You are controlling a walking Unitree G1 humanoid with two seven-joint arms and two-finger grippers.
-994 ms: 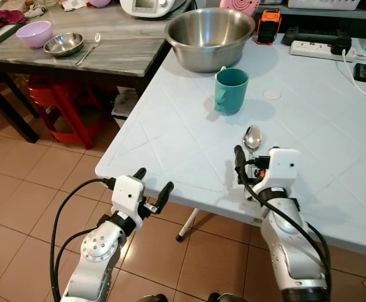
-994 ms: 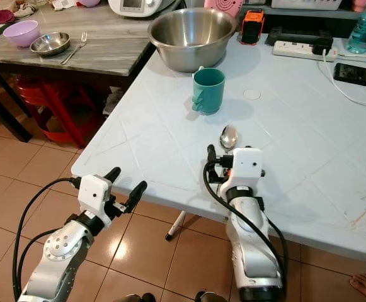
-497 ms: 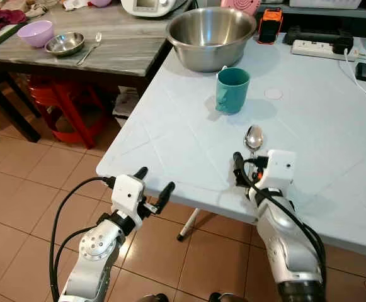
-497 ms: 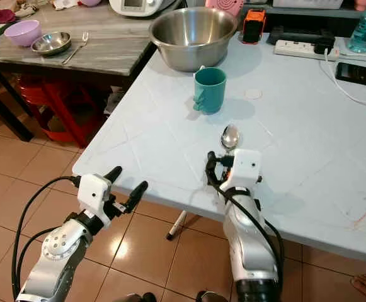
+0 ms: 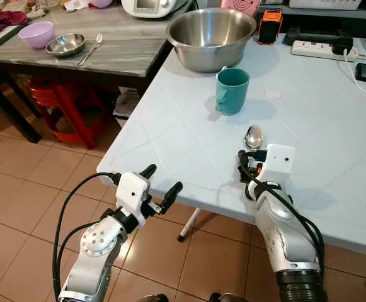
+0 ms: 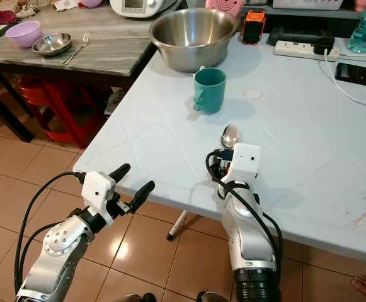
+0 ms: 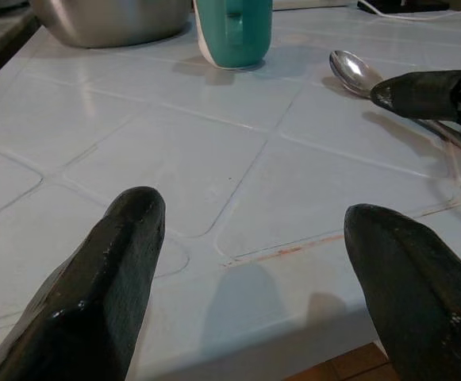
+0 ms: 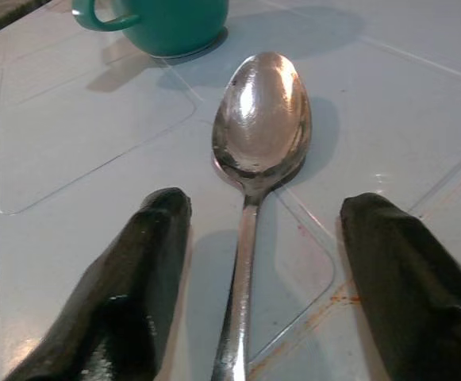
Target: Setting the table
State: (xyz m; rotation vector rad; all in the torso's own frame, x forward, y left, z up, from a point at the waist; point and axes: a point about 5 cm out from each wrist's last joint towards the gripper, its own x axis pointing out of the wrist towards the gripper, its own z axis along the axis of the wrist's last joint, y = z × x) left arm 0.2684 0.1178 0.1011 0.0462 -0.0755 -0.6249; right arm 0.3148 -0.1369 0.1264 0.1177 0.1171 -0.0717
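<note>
On the pale blue table (image 5: pixel 170 135), near its front edge: a metal spoon (image 8: pixel 260 127), lying flat, bowl face up and pointing away toward the teal mug (image 5: pixel 232 90), long axis running from the table edge inward, handle back between the fingers (image 8: pixel 135 278) of the right gripper (image 8: pixel 250 302). Jaws there spread wide, one finger on each side of the handle, neither seen touching it. Left gripper (image 7: pixel 246 262) hanging just off the table's front edge over the floor, well to the left of the spoon, its fingers also parted and holding nothing.

Table top moulded with shallow panel lines, a faint reddish stain near the spoon's neck. Below and to the left, terracotta floor tiles (image 5: pixel 31 189). Abutting the far left corner, a dark grey wood-look table (image 5: pixel 120 47) with a red stool (image 5: pixel 66 110) under it.

Beyond the mug, a big steel mixing bowl (image 5: pixel 210 36). Further back, an orange-and-black device (image 5: pixel 269 25), a white power strip (image 5: pixel 318 48) and a phone (image 6: pixel 359 73) on a cable. On the grey table, a lilac bowl (image 5: pixel 35 33), a small steel dish (image 5: pixel 66 44) and a fork (image 5: pixel 90 48). Between spoon and mug, only bare table.
</note>
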